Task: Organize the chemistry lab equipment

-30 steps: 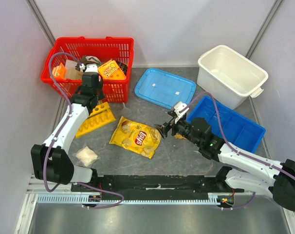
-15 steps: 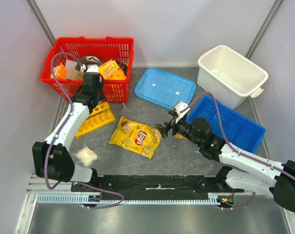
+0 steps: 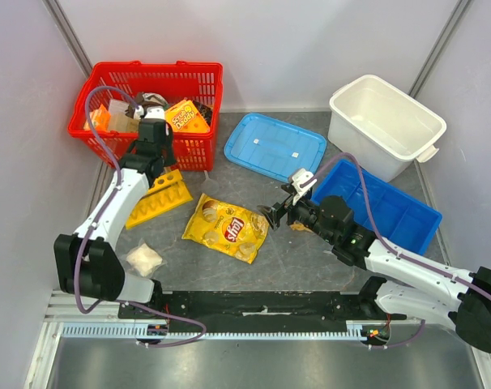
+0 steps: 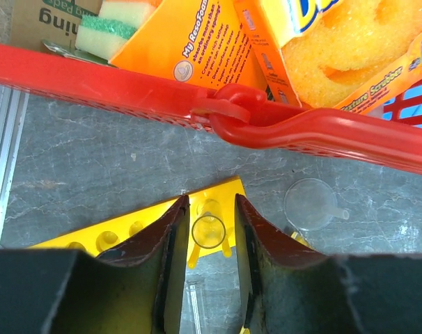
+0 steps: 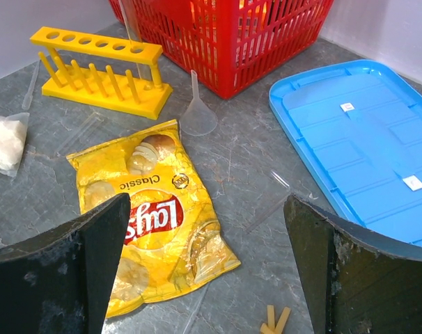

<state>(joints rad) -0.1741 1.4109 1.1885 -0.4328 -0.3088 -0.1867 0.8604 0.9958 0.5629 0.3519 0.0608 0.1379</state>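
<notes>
My left gripper [image 4: 209, 268] hung over the yellow plastic rack [image 4: 214, 202]. Its two dark fingers were parted a little, with one clear glass tube [image 4: 208, 232] between them. The tube showed mouth-on as a thin ring, standing in the rack just beside the basket. I saw a gap on either side of it, so I was not clamped on it.

My right gripper [image 5: 205, 229] was spread wide and held nothing, high over the stone-grey table [image 5: 246, 160] near one crinkly yellow chip bag [image 5: 152, 209].

From the right wrist the rack was a long bar with six round holes, as far as I could count, and a row of pegs. About three loose tubes [image 5: 31, 83] lay faint and glassy on the table.

I counted:
- one clear cone-shaped funnel [image 5: 197, 115]
- one red lattice basket [image 5: 225, 35]
- one flat blue lid [image 5: 364, 139]
- one deep blue bin [image 3: 391, 209]
- one smooth white tub [image 3: 386, 121]
- one small soft bag of white stuff [image 5: 5, 139]
</notes>
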